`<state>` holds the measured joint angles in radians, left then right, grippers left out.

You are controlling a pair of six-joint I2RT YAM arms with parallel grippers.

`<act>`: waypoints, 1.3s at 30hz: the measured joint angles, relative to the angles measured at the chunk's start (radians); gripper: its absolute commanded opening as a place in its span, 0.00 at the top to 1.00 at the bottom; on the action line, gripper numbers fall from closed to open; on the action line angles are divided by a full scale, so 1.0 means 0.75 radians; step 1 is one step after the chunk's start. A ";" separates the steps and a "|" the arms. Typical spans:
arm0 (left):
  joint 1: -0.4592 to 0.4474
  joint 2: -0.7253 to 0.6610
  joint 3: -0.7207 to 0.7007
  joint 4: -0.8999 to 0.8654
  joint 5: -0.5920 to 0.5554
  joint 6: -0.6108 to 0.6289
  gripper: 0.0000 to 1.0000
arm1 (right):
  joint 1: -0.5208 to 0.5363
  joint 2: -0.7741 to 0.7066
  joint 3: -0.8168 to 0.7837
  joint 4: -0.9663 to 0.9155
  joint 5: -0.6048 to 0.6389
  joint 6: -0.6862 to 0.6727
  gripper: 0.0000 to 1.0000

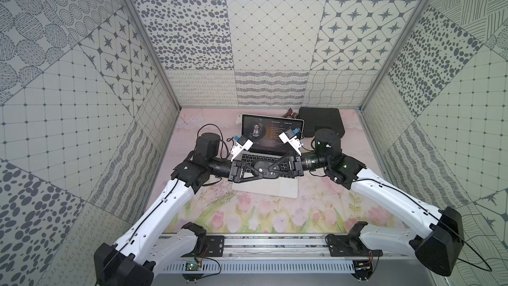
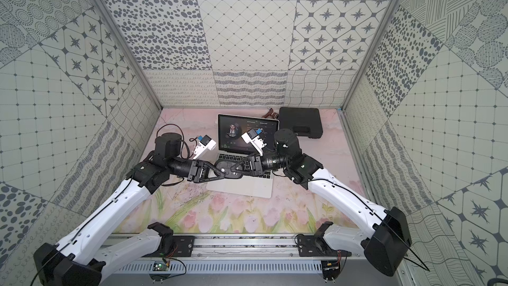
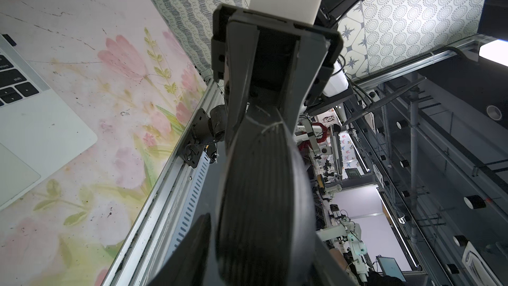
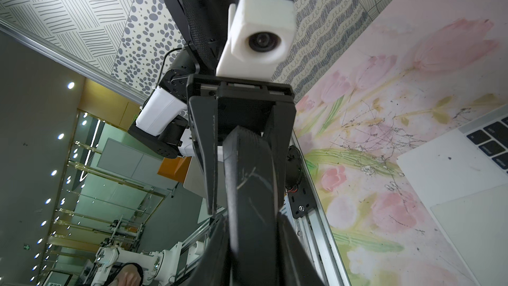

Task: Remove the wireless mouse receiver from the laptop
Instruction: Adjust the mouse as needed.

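One mouse (image 3: 261,188) above laptop (image 1: 264,188), right fingers (image 3: 239,78) clamped, left fingers (image 4: 204,155) parted

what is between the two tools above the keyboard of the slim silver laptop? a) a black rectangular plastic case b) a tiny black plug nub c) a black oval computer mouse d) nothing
c: in a top view the black oval computer mouse sits between the left tool and the right tool, over the slim silver laptop.
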<state>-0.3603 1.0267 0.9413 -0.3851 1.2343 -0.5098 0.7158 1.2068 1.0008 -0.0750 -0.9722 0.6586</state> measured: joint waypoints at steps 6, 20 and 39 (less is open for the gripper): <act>-0.002 0.015 0.015 -0.001 0.014 0.005 0.47 | 0.000 0.023 0.035 -0.087 -0.052 -0.052 0.94; -0.005 0.036 0.020 -0.001 0.015 0.011 0.47 | -0.001 0.023 0.046 -0.136 -0.083 -0.087 0.96; -0.005 0.045 0.027 -0.012 -0.036 0.019 0.50 | -0.029 0.017 0.037 -0.121 -0.050 -0.075 0.98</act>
<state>-0.3637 1.0607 0.9619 -0.3939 1.2076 -0.4953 0.6941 1.2194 1.0283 -0.1658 -1.0096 0.6025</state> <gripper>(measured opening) 0.479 0.275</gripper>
